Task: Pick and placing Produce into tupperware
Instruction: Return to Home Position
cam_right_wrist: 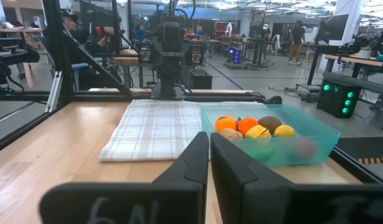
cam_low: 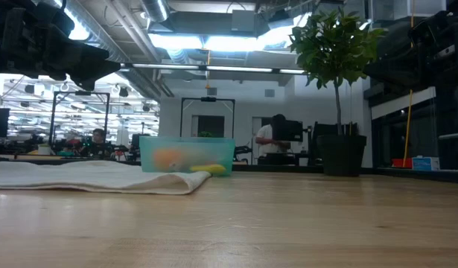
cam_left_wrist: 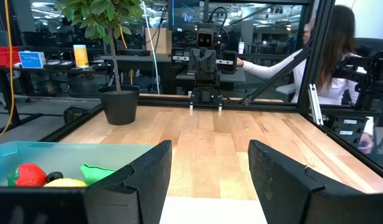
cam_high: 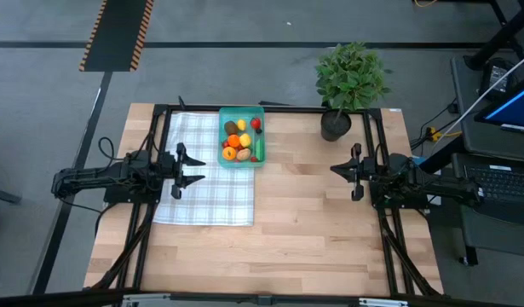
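The teal tupperware (cam_high: 242,136) stands at the table's far side, its left part on the white checked cloth (cam_high: 210,183). Several produce pieces (cam_high: 242,141) lie inside it: red, orange, yellow, brown and one green; the right wrist view shows them (cam_right_wrist: 256,127) above the rim. My left gripper (cam_high: 193,168) hovers open and level over the cloth at the table's left, its fingers (cam_left_wrist: 144,180) wide apart with nothing between them. My right gripper (cam_high: 340,171) hovers at the table's right, shut (cam_right_wrist: 209,155) and empty.
A potted green plant (cam_high: 347,85) stands at the far edge, right of the tupperware. A black frame (cam_high: 159,111) runs round the table top. Bare wood (cam_high: 304,222) lies between the two arms. People sit and stand in the room beyond.
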